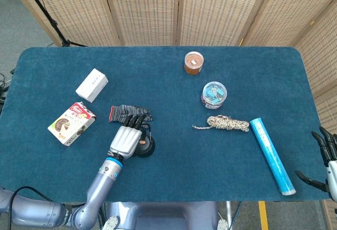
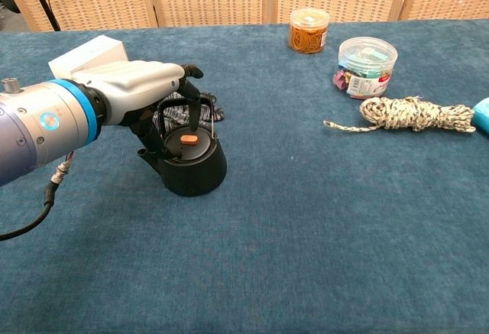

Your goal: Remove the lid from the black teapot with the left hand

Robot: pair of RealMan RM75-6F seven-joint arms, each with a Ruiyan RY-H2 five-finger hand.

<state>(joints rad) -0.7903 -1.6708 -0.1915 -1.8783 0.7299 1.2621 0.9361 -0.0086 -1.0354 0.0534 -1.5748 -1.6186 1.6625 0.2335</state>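
Two hands are mine to run here, and only the left hand [image 1: 126, 140] matters now: it hangs over the black teapot [image 2: 189, 167], which sits on the table [image 1: 174, 177] at about 7 o'clock from the middle of the cloth. In the chest view my dark fingers [image 2: 191, 93] are apart and curve down around the upright handle [image 2: 205, 105], and they hold nothing that I can see; whether a fingertip touches the handle I cannot tell. The lid [image 2: 186, 141] is on the pot, and its small orange knob [image 2: 189, 139] lies just below and slightly toward 3 o'clock of my fingertips. The handle arches over it, its span running roughly from 9 to 3 o'clock, so I judge I must reach down inside that arch from the 9 o'clock side and pinch the knob without hooking the handle, or the whole pot may lift or tip. Going rightward, the striped glove [image 1: 129, 112] lies just beyond the pot at 12 o'clock. The right hand [image 1: 325, 161] sits at the far 3 o'clock edge, fingers spread and empty, well apart from the pot, so the left is plainly nearer.
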